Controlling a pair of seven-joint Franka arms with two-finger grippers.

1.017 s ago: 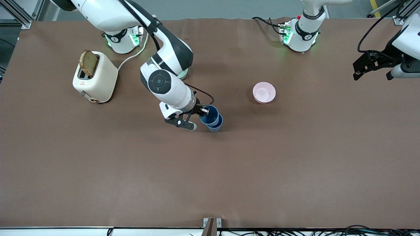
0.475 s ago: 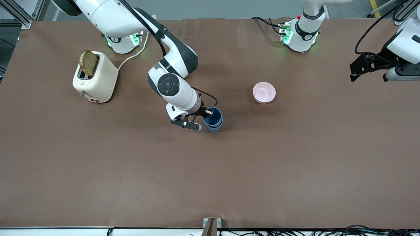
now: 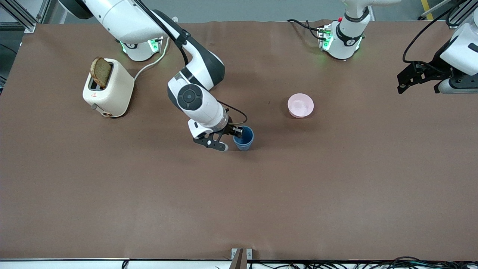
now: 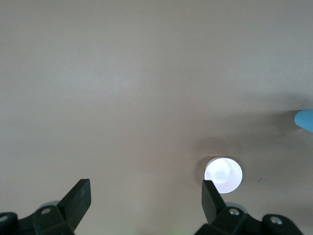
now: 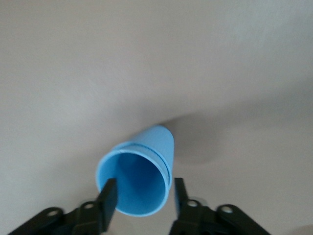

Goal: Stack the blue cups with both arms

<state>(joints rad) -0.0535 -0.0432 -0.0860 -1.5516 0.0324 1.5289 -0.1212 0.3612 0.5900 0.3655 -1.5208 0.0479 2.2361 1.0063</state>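
The two blue cups (image 3: 243,139) stand nested as one stack near the table's middle, and they also show in the right wrist view (image 5: 146,171), where the outer cup's rim ring shows just below the inner rim. My right gripper (image 3: 233,135) is at the stack's rim. In the right wrist view it (image 5: 144,196) is open, with one finger over the cup's mouth and the other outside the wall, not pinching it. My left gripper (image 3: 416,78) waits in the air at the left arm's end of the table, and the left wrist view shows it (image 4: 145,193) open and empty.
A pink bowl (image 3: 300,105) sits farther from the front camera than the cups, toward the left arm's end, and it shows in the left wrist view (image 4: 223,175). A cream toaster (image 3: 108,89) holding a bread slice (image 3: 101,71) stands at the right arm's end.
My right gripper has lowered the upper blue cup fully into the standing cup, so the two rims now line up. My left arm has shifted slightly.
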